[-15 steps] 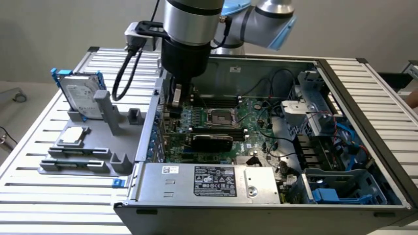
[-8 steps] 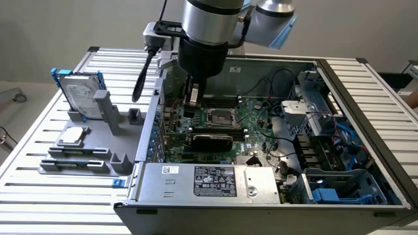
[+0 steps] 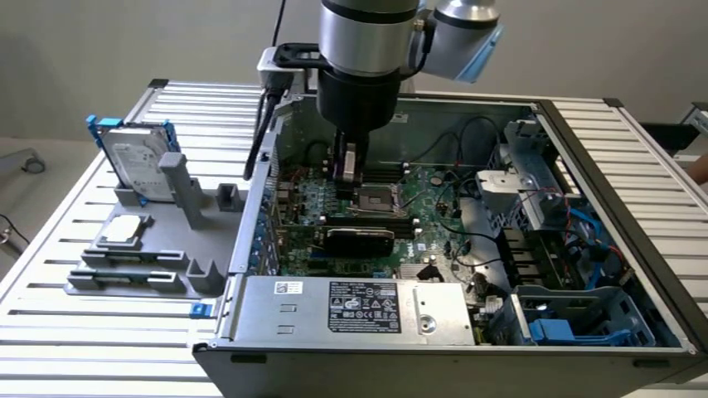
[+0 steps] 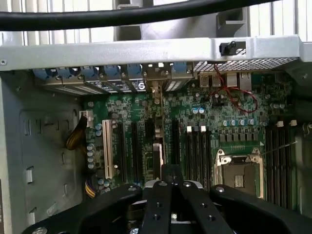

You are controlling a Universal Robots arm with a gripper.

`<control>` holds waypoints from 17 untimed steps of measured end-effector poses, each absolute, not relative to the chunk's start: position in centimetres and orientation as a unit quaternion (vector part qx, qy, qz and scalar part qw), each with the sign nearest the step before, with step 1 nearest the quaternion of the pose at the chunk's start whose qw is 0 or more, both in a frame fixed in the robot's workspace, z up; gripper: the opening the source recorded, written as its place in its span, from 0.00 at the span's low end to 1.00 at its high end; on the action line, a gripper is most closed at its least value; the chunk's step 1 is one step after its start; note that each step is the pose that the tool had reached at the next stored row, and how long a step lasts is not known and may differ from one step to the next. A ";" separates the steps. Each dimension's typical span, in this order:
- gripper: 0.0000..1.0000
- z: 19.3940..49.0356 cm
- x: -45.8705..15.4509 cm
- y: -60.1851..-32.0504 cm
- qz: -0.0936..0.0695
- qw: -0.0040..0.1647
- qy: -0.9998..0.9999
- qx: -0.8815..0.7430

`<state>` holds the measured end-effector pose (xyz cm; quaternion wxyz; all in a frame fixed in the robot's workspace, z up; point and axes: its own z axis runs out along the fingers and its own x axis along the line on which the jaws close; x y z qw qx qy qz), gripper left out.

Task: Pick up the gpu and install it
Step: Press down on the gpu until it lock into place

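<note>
One arm is what I am running here, and it reaches down into the open computer case [image 3: 619,157] from above. Its gripper [image 3: 348,170] hangs over the middle of the motherboard [image 3: 437,186], close to the empty processor socket [image 3: 370,199]. The fingers are drawn tight together. In the wrist view the gripper [image 4: 171,181] shows as black linkages meeting at a narrow tip.

The gpu [image 3: 356,238] stands on its long edge on the motherboard, among the expansion slots. It sits between the socket and the edge of the board nearest the power supply [image 3: 354,308], with its black cooler face turned toward that supply. In the wrist view I see the gpu [image 4: 157,158] edge-on as a thin upright strip between two black slots, just beside the closed fingertips and running toward the case's rear wall with its row of slot covers. The fingers do not pinch its top edge; they are closed on nothing.

Outside the case, on the slatted table [image 3: 66,332] at the exterior view's left, a grey holder [image 3: 166,257] stands well apart from the gripper. A hard drive [image 3: 138,153] in a blue frame stands upright at its far corner.
</note>
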<state>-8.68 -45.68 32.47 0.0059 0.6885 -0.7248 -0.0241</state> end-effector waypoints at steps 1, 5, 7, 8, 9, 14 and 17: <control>0.11 32.5 -8.7 -45.7 -0.018 0.000 -0.725 0.689; 0.11 32.7 -8.7 -45.6 -0.013 -0.007 -0.725 0.689; 0.11 32.8 -8.7 -45.6 -0.013 -0.007 -0.725 0.689; 0.11 32.8 -8.7 -45.6 -0.013 -0.007 -0.725 0.689; 0.11 32.9 -8.7 -45.6 -0.013 -0.007 -0.725 0.689; 0.11 33.2 -8.7 -45.6 -0.013 -0.007 -0.725 0.689; 0.11 33.4 -8.7 -45.6 -0.013 -0.007 -0.725 0.689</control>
